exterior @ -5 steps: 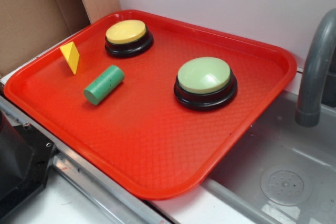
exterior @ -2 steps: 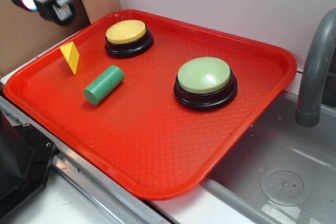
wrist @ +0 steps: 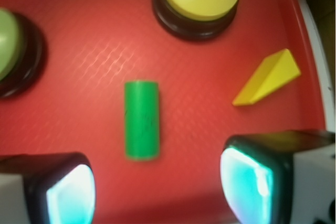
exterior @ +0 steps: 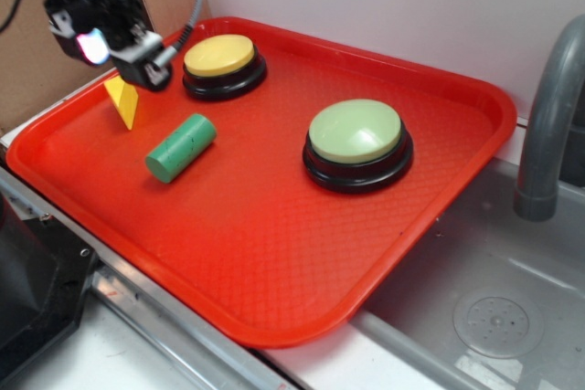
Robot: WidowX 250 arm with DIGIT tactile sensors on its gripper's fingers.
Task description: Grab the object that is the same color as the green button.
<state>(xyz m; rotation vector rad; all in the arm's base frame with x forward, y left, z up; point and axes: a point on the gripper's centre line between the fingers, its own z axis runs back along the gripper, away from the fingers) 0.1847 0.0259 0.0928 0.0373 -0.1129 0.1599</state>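
Jaws are spread wide and empty: in the wrist view both pads sit well apart at the bottom edge with bare tray between them. The gripper (exterior: 137,52) hangs above the far-left corner of the red tray (exterior: 274,262), over the yellow triangular block (exterior: 122,100), not yet down at grasp height. Target is the green cylinder (exterior: 180,147), lying on its side just beside the yellow block and well apart from the green button (exterior: 356,142). It's the only loose green piece, so it's the colour match. The yellow button (exterior: 222,64) is near the gripper but irrelevant. In the wrist view the cylinder (wrist: 141,119) runs lengthwise between the pads, so closing across its width looks feasible. My read: shift toward it, then descend.
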